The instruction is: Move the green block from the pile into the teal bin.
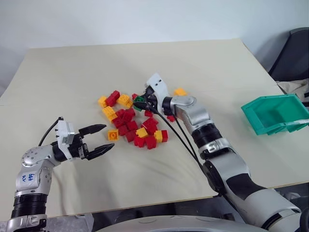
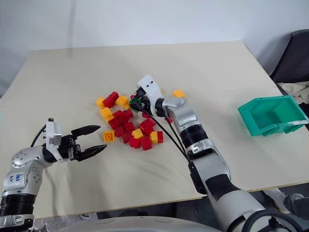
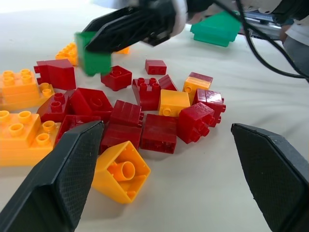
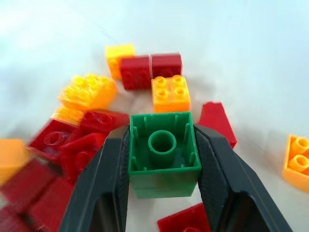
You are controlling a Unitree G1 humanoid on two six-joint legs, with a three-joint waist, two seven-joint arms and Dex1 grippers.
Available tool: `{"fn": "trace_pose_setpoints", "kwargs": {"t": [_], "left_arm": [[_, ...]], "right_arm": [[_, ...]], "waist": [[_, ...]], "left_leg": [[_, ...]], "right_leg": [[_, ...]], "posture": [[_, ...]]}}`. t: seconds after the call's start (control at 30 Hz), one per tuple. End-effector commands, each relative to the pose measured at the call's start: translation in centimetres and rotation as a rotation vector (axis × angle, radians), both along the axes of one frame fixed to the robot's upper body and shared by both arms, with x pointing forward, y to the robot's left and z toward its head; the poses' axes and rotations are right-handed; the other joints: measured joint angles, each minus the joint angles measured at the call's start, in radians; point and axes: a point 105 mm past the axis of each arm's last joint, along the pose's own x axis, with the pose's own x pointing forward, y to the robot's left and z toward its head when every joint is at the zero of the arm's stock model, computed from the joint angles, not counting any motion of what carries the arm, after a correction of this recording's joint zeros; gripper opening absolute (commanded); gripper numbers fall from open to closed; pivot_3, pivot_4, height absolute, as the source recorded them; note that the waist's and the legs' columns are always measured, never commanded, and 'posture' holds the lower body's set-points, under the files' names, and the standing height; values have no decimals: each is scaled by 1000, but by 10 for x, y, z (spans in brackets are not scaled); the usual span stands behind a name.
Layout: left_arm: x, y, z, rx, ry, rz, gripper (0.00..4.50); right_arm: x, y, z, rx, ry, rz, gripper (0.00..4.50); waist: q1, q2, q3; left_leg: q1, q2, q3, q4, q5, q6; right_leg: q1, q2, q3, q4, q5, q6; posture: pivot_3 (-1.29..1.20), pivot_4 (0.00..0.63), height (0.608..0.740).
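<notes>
Two arms reach over the pale counter point(image 1: 58, 87). At the left, the left pincer point(image 1: 100, 138) hovers just beside the near-left edge of the pile point(image 1: 131, 123), its black fingers point(image 3: 58, 179) spread wide with nothing between them. In the middle, the red and yellow-orange bricks of the pile lie loosely scattered on the counter. Over the pile's far side is the right pincer point(image 4: 164, 159), its two fingers pressed against opposite sides of the green block point(image 4: 163, 153), which is held with its hollow underside facing the wrist camera and raised clear of the bricks below. Far to the right, well apart from the pile, the teal bin point(image 1: 270, 104) sits near the counter's right edge.
</notes>
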Motion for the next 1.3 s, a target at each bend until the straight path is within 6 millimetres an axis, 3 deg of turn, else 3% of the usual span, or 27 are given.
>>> {"fn": "trace_pose_setpoints", "kwargs": {"t": [0.03,0.1,0.2,0.4,0.47,0.57,0.67,0.87,1.2,1.23,1.3], "left_arm": [[-1,-5,10,-11,-50,-20,4500],[-1,-7,9,-9,-50,-33,4500],[2,-20,14,-12,-58,-87,4500],[10,-66,22,-13,-75,-250,4500],[17,-84,26,-10,-88,-294,4500],[27,-103,28,20,-99,-317,4500],[44,-142,33,52,-134,-354,4500],[62,-193,45,32,-160,-384,4500],[52,-224,52,54,-232,-510,4500],[51,-225,52,66,-235,-523,4500],[55,-224,56,63,-243,-514,4500]], "right_arm": [[-14,-12,27,40,-59,22,1494],[-19,-21,32,45,-66,16,1494],[-31,-53,47,54,-83,-8,1494],[-52,-143,38,-185,-100,-185,1494],[-57,-179,47,-241,-118,-301,1494],[-64,-216,60,-296,-138,-435,1494],[-87,-287,76,-451,-152,-676,1494],[-106,-359,80,-582,-119,-955,1494],[-90,-407,52,-595,-74,-1132,1494],[-89,-410,51,-591,-73,-1146,2233],[-83,-408,53,-572,-92,-1147,2723]], "waist": [[5,0,0],[8,0,0],[18,0,0],[47,0,0],[54,0,0],[59,0,0],[80,0,0],[79,-1,0],[85,-1,0],[85,-1,0],[85,0,0]], "left_leg": [[0,0,0,0,0,0],[0,0,0,0,0,0],[0,0,0,0,0,0],[-2,-2,-1,0,-1,2],[-3,-2,0,0,-1,2],[-3,-3,4,1,0,2],[-3,-4,8,1,0,2],[-4,-4,11,3,1,5],[-7,-1,11,12,3,9],[-7,-1,11,13,3,9],[-7,-1,11,13,3,10]], "right_leg": [[0,0,0,0,0,0],[0,0,0,0,0,0],[0,0,0,0,0,0],[0,0,-1,-3,0,1],[0,1,-2,-4,1,2],[0,2,-2,-5,2,1],[1,3,-3,-5,2,1],[2,3,-1,-11,8,2],[3,2,2,-12,17,2],[3,2,2,-12,18,2],[3,2,3,-12,19,3]], "posture": [[0,150,740],[0,150,740],[0,150,740],[0,150,740],[0,150,740],[0,150,740],[0,150,740],[0,150,740],[0,150,740],[0,150,740],[0,150,740]]}}
